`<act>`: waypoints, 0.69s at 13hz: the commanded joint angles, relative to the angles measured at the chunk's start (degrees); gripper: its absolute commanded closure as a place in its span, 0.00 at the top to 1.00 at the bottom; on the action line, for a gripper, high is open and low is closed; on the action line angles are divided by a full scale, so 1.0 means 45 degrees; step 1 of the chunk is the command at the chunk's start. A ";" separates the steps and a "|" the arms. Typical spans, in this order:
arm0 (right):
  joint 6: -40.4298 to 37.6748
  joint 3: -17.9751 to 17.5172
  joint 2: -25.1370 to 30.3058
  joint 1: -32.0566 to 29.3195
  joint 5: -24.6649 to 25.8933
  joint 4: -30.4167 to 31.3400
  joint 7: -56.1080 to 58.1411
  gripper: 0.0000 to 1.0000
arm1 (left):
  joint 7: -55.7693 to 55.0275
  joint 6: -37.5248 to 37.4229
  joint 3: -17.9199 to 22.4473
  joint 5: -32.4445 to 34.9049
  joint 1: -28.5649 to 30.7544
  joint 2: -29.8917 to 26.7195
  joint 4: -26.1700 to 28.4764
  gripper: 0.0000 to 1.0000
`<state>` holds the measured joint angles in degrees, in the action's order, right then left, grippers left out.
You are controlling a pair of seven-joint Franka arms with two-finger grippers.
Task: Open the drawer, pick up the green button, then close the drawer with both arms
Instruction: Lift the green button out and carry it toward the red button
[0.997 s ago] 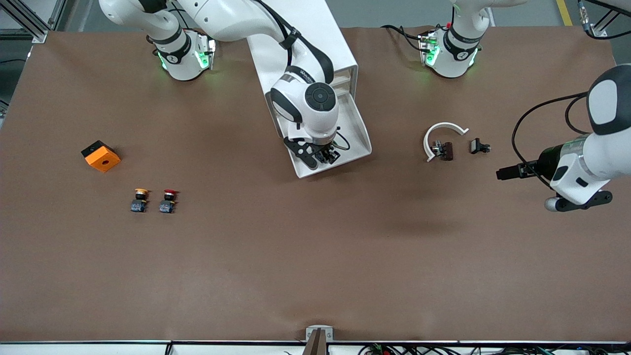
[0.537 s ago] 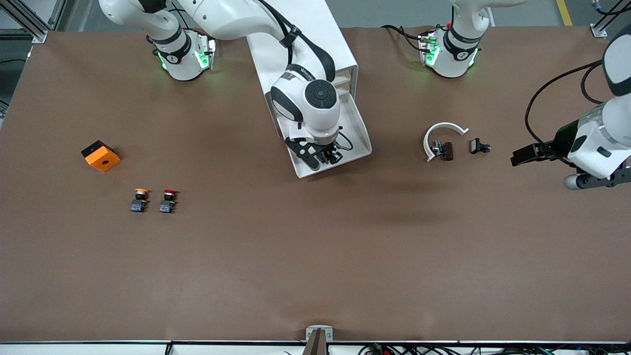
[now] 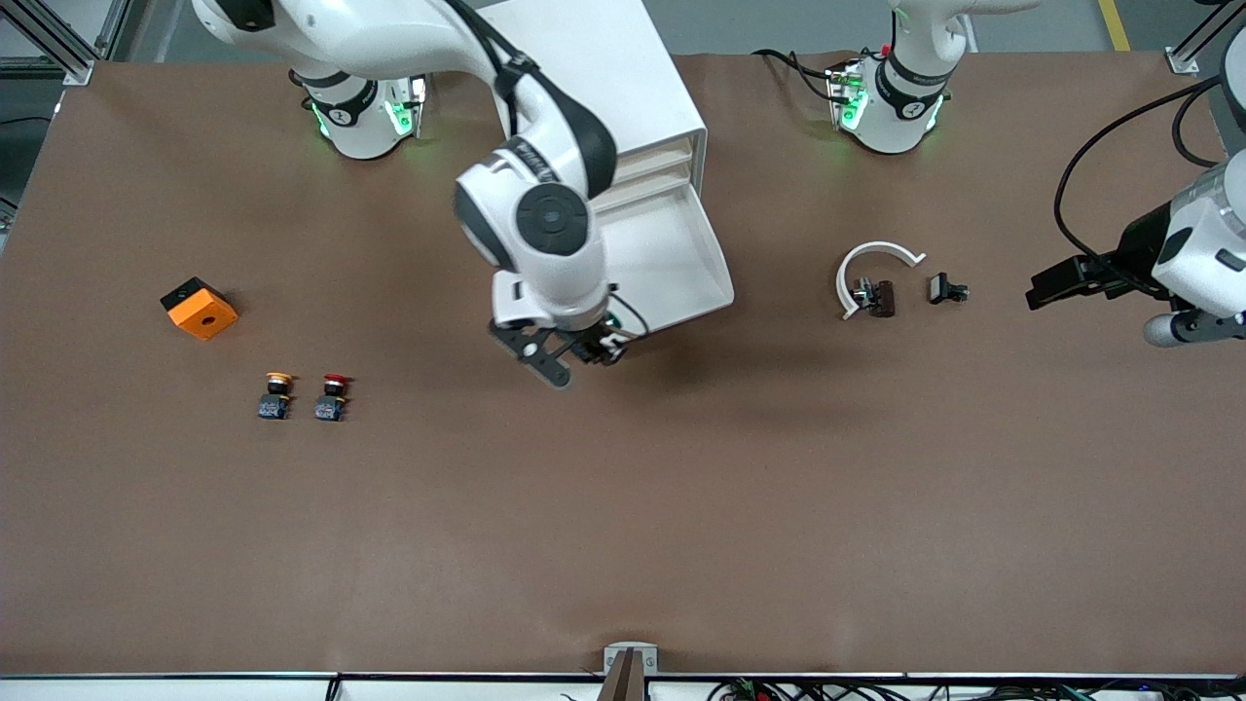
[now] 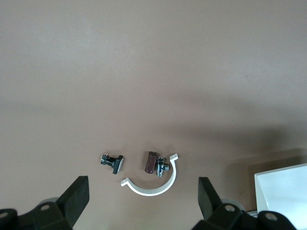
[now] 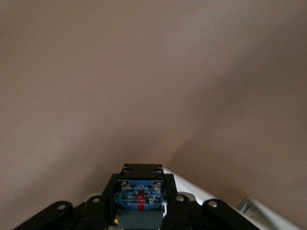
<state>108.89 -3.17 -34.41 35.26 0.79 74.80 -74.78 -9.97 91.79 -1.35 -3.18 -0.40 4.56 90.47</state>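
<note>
On the brown worktop [image 3: 623, 506], at the right arm's end, lies an orange block [image 3: 200, 309]. A little nearer to the front camera stand the yellow-capped button [image 3: 276, 394] and, just beside it, the red-capped button [image 3: 333, 396]. In the middle, the right claw [image 3: 582, 352] hangs over the worktop, just off the front edge of the open drawer [image 3: 672, 255], which sticks out from the white cabinet [image 3: 594, 68]. This claw is clenched on the button [image 5: 139, 199]; the right wrist view shows its dark blue body between the fingers. Toward the left arm's end lie a white curved clip [image 3: 869, 268], a small brown part [image 3: 881, 298] touching it, and a small black part [image 3: 944, 289] near them. The left claw [image 4: 144, 199] hangs over the worktop at that end, released, with its fingers [image 4: 76, 197] wide apart.
</note>
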 commanded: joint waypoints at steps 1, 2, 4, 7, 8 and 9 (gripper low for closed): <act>-0.0932 -0.0195 0.0828 -0.1483 -0.0603 0.0213 0.3148 0.00 | 0.0086 -0.0650 0.0026 0.0315 0.0031 -0.0116 -0.0668 1.00; -0.1457 -0.0195 0.0966 -0.1991 -0.0605 0.0252 0.4320 0.00 | -0.0030 -0.0806 -0.0012 0.0315 -0.0027 -0.0058 -0.0825 1.00; -0.1949 -0.0156 0.1239 -0.2852 -0.0585 0.0562 0.6471 0.00 | 0.0027 -0.0828 -0.0052 0.0354 -0.0028 -0.0018 -0.0846 1.00; -0.1311 -0.0078 0.1961 -0.3614 -0.0332 0.2199 0.8388 0.00 | -0.0050 -0.0750 -0.0052 0.0646 -0.0008 0.0216 -0.0885 1.00; -0.0475 -0.0078 0.2350 -0.4042 -0.0312 0.3211 0.9342 0.00 | -0.0051 -0.0730 -0.0052 0.0647 -0.0008 0.0216 -0.0885 1.00; 0.0520 -0.0078 0.2682 -0.4317 -0.0312 0.4226 1.0125 0.00 | -0.0051 -0.0730 -0.0052 0.0647 -0.0008 0.0216 -0.0885 1.00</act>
<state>104.82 -2.78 -27.97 18.56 -0.97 83.14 -35.02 -10.00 89.09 -1.35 -1.58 -0.42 5.13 87.60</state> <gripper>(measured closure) 0.586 0.000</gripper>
